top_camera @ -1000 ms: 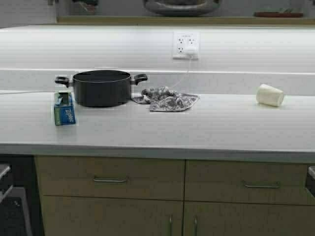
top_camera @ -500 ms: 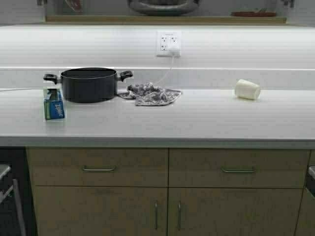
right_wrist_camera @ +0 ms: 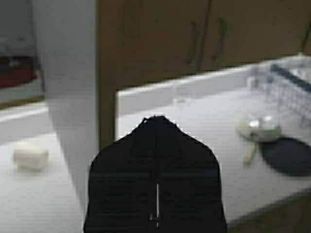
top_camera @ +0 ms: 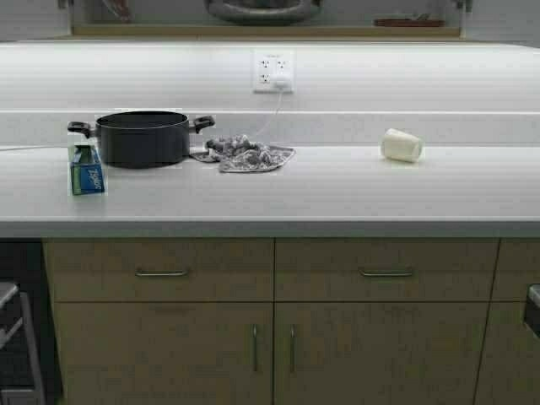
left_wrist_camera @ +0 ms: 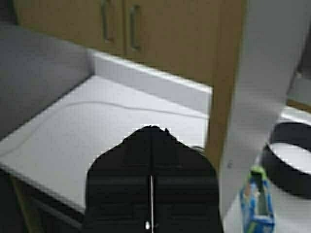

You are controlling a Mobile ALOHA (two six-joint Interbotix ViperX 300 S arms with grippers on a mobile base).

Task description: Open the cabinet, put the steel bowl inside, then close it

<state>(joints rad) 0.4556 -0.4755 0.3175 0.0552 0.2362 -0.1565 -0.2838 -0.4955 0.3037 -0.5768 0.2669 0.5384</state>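
Left gripper [left_wrist_camera: 151, 130] and right gripper [right_wrist_camera: 155, 119] both pressed together, holding nothing. Steel bowl [top_camera: 261, 9] sits on the shelf of the cabinet [top_camera: 253, 30], above the worktop [top_camera: 295, 190], door swung open.

A long pale tabletop [top_camera: 337, 190] spans the high view, backed by a white wall [top_camera: 422, 80] lit in a bright band. A double wall outlet [top_camera: 273, 71] holds a plugged-in white adapter whose cord drops toward the tabletop. Below sits a tan wooden base cabinet [top_camera: 211, 337] with two drawers with horizontal bar handles above doors with vertical handles.
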